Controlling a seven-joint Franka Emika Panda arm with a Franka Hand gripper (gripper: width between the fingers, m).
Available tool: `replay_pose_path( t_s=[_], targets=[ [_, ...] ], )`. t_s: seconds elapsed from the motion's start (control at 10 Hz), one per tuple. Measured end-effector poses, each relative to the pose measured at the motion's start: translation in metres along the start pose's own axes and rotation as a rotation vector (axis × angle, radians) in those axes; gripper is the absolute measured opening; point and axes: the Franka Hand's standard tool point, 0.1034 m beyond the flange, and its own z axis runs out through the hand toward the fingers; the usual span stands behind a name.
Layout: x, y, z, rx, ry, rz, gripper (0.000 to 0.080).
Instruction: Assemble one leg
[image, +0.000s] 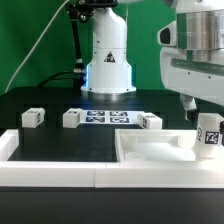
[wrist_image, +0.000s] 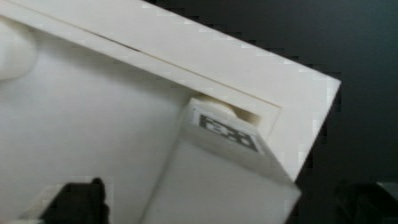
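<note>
A white leg (image: 209, 133) with a black-and-white tag stands upright at the right corner of the large flat white slab (image: 150, 150) in the exterior view. My gripper (image: 198, 108) hangs just above it. In the wrist view the leg (wrist_image: 228, 130) rises from the slab's corner (wrist_image: 107, 120) between my dark fingers (wrist_image: 80, 200), which stand wide apart and clear of it. The gripper (wrist_image: 222, 205) is open and holds nothing. Three more legs lie on the black table: one at the left (image: 32, 117), one beside it (image: 73, 118), one right of the middle (image: 150, 121).
The marker board (image: 105, 118) lies flat between the loose legs. The robot base (image: 108, 60) stands behind it. A low white wall (image: 60, 165) runs along the front of the table and up its left side (image: 8, 145).
</note>
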Motion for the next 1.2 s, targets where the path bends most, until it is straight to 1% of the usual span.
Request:
replay_pose_path(
  t_s=[0.3, 0.4, 0.6, 0.7, 0.8, 0.9, 1.0, 1.2],
  targets=[
    [-0.008, -0.002, 0.000, -0.028, 0.039, -0.346, 0.0649],
    [-0.009, -0.003, 0.000, -0.044, 0.055, -0.489, 0.0649],
    [-0.010, -0.002, 0.002, -0.058, 0.057, -0.677, 0.0649],
    [-0.012, -0.003, 0.003, -0.069, 0.072, -0.804, 0.0649],
    [-0.014, -0.003, 0.005, -0.076, 0.082, -0.908, 0.0649],
    [-0.013, -0.002, 0.005, -0.082, 0.074, -0.990, 0.0649],
    [-0.001, 0.004, 0.003, -0.088, 0.041, -0.988, 0.0649],
    [-0.003, 0.003, 0.003, -0.087, 0.046, -0.999, 0.0649]
  ],
)
